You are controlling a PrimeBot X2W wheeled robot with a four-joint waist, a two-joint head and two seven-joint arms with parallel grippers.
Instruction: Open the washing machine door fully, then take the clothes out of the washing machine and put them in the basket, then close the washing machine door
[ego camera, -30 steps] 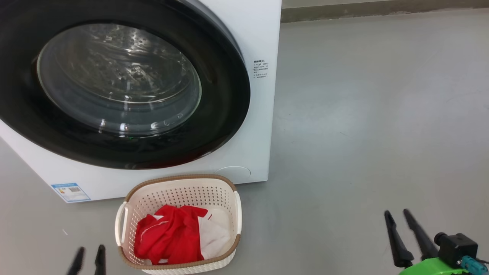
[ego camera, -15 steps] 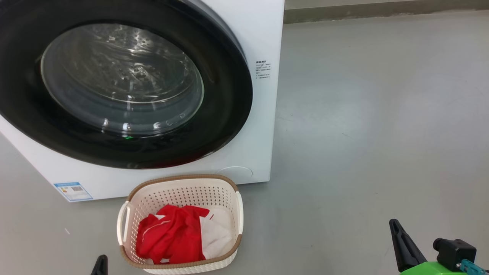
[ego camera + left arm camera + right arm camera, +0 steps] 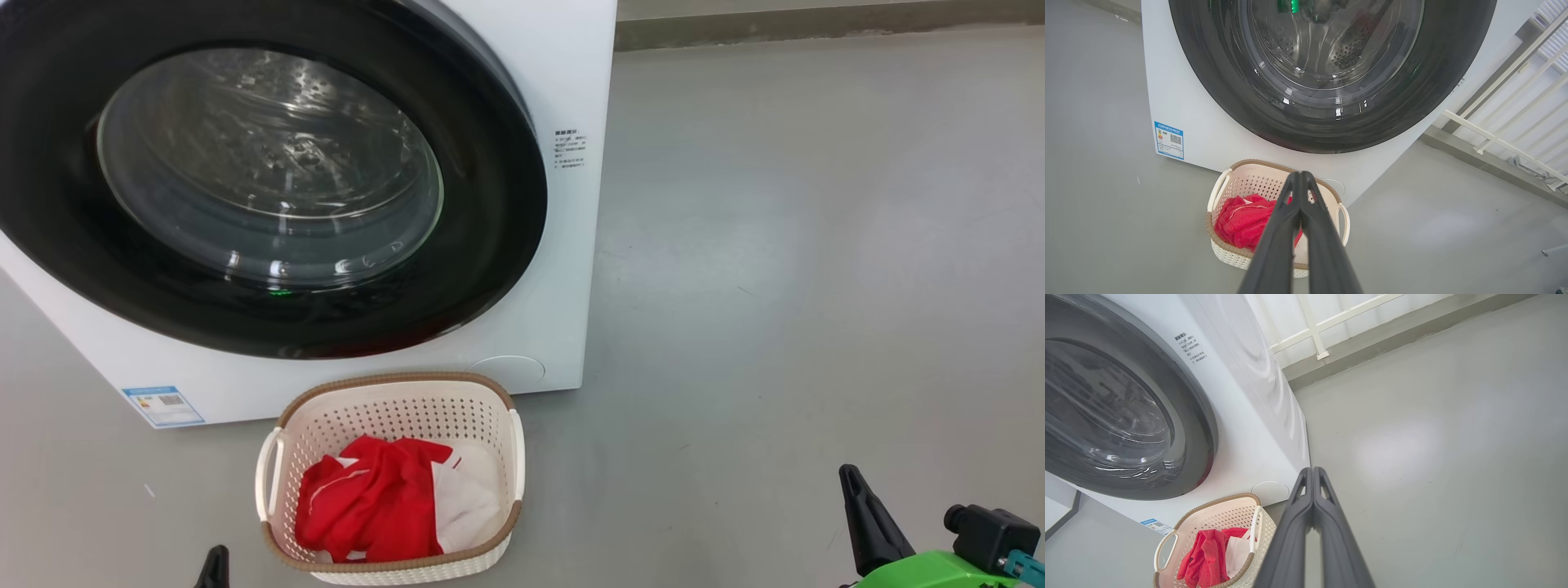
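Washing machine door (image 3: 490,204): glossy black rim, clear glass centre. Washing machine (image 3: 575,65): smooth white shell; perforated shiny metal drum (image 3: 1347,57) behind glass. Basket (image 3: 392,382): cream perforated plastic, matt, brown woven-look rim. Clothes (image 3: 367,502): red, white cloth, creased. Floor (image 3: 816,245): smooth grey, dull sheen.

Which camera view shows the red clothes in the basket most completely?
The head view: it looks down into the basket, so the bundle of clothes lies open to view. In the left wrist view the shut left end effector hides its right part. In the right wrist view the picture's bottom edge crops it.
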